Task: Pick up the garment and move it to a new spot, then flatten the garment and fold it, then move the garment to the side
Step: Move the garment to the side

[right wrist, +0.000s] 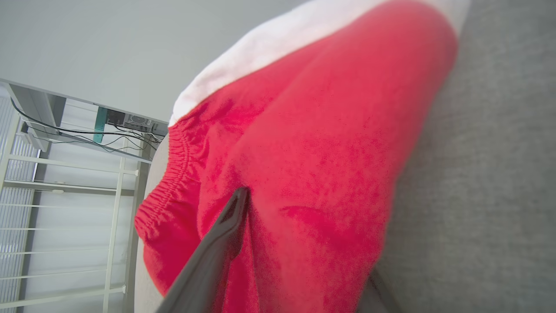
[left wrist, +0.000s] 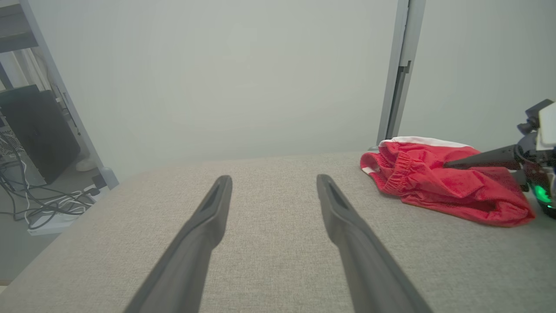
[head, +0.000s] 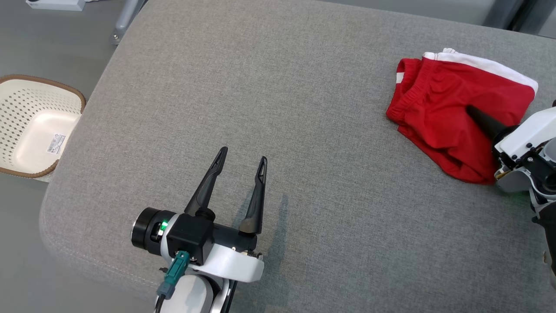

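Note:
A red garment (head: 438,104) with a white band lies bunched at the far right of the grey cushion (head: 278,87). My right gripper (head: 474,118) reaches into it from the right. One dark finger (right wrist: 226,226) rests on top of the cloth, and the other is mostly hidden under a fold, so a thick fold of garment (right wrist: 330,152) sits between jaws that still stand apart. My left gripper (head: 243,155) hovers open and empty over the cushion's front left, far from the garment (left wrist: 434,182). Its fingers (left wrist: 208,217) point at the wall.
A white perforated basket (head: 43,82) with a brown rim stands on the floor left of the cushion. The cushion's rounded edge (head: 56,204) runs down the left side. A metal post (left wrist: 397,74), cables and a rack stand beyond the cushion.

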Controlling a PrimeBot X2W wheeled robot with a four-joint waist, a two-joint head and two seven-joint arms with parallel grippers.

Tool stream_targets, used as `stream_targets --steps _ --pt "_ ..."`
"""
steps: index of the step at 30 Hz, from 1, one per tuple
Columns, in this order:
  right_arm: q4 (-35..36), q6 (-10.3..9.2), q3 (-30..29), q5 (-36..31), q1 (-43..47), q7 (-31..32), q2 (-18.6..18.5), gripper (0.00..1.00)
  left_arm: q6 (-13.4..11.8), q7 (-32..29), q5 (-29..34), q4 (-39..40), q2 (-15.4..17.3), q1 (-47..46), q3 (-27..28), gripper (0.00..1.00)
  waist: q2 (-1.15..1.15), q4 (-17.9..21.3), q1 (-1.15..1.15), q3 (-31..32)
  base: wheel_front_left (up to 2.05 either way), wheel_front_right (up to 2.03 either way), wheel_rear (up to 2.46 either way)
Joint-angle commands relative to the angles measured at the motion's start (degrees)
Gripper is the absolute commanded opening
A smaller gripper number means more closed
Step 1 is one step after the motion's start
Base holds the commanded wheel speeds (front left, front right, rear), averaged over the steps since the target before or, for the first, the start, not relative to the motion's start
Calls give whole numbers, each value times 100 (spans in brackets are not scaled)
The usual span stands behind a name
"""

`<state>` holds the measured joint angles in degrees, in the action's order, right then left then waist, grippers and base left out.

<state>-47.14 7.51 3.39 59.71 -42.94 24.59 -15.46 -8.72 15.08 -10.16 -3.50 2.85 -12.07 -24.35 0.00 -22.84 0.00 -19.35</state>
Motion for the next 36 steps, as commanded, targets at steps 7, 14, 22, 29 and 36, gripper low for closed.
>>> stream_targets --steps 7,14,22,29,36 --pt "82 -3 333 -253 241 -191 -120 0 -18 7 56 -5 17 -14 77 100 0 119 0 54 0 0 0" --pt "914 -3 1723 -1406 550 -628 -1010 0 31 7 182 -11 19 -121 -46 100 0 375 0 179 0 0 0" --pt "1760 -2 2607 -1670 725 -649 -2098 0 83 6 302 -8 18 -187 38 100 0 875 0 260 0 0 0" --pt "2670 -3 3036 -1606 567 -583 -3219 0 214 7 325 13 17 -480 -40 100 0 1325 0 -2 0 0 0" --pt "3476 -3 3401 -1907 375 -882 -4431 0 313 6 317 13 16 -892 -303 100 0 1642 0 -321 0 0 0"
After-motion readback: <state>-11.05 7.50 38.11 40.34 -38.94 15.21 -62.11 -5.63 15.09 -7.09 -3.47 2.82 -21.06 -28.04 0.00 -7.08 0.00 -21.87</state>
